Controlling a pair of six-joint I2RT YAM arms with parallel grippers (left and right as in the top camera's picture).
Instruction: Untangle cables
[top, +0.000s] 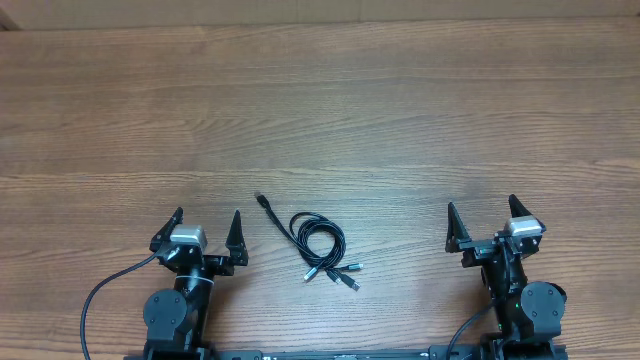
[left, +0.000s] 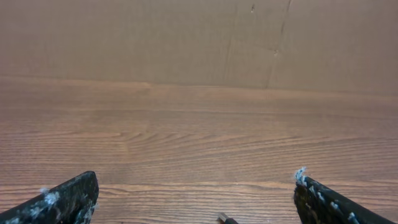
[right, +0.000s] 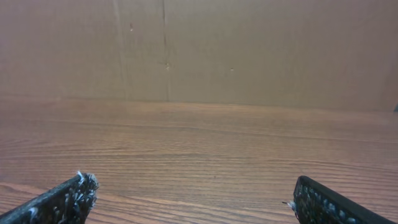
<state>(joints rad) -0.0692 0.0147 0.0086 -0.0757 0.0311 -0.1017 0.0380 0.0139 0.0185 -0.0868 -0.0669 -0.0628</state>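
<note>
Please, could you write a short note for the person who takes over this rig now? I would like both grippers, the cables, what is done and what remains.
The left gripper: jaws open, holding nothing.
The right gripper: jaws open, holding nothing.
The cables: one coiled bundle lying on the table between the two grippers, somewhat nearer the left one. One plug end stretches out away from the arms; the other ends lie on the near side of the coil.
Done: nothing visible; the cords are looped together, untouched.
Left: probably all of it, pulling the cords apart and laying them separately.

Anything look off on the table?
Only the cables: a tangled coil between the left tool and right tool, one plug end straying out. Both tools' fingers show white flecks, possibly wear.
</note>
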